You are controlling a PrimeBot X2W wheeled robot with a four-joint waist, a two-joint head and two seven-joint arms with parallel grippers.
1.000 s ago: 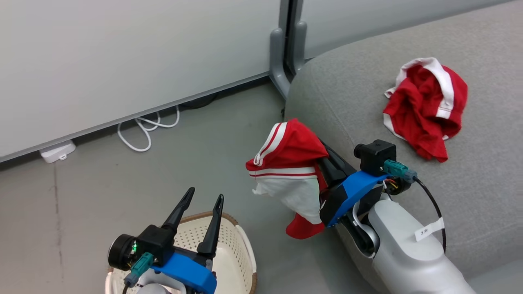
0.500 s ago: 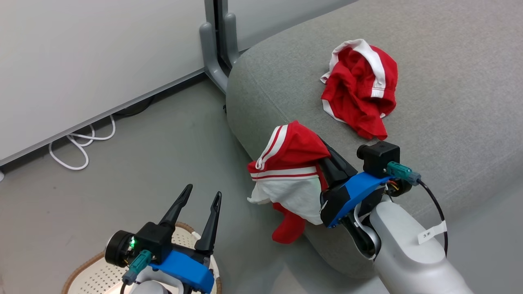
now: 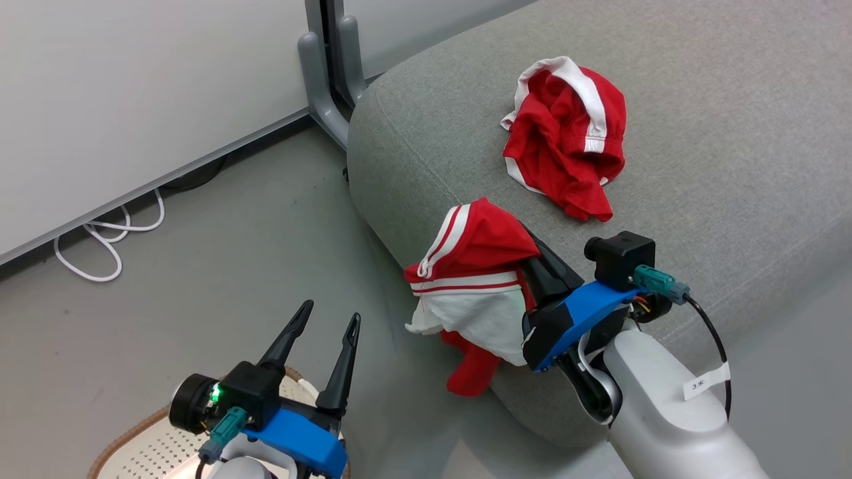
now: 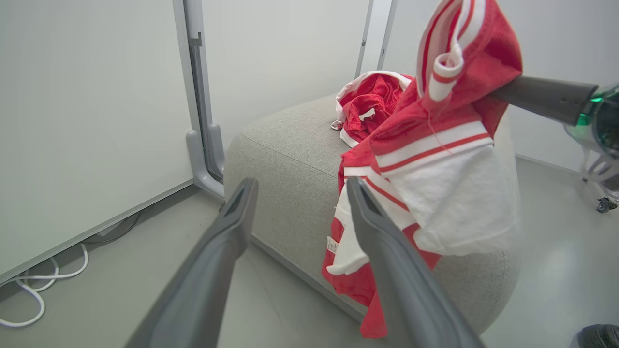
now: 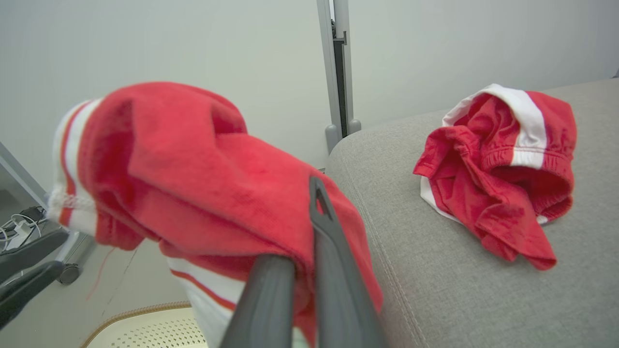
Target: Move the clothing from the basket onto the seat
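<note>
The grey sofa (image 3: 699, 166) took up the right of the head view. Its rounded end sat near a grey partition post (image 3: 326, 73), and both stood on a grey floor (image 3: 200, 279). The white basket (image 3: 123, 436) with its brown rim stood on the floor at the lower left, apart from the sofa. One crumpled red garment (image 3: 566, 136) lay on the sofa cushion. A second red garment with white stripes (image 3: 476, 279) hung in the air beside the sofa's rounded end, clamped between the right arm's fingers (image 3: 549, 269), which were pressed together on it. The left arm's fingers (image 3: 343, 366) stood wide apart and empty above the basket. A white cable (image 3: 100, 233) lay looped by the wall.
</note>
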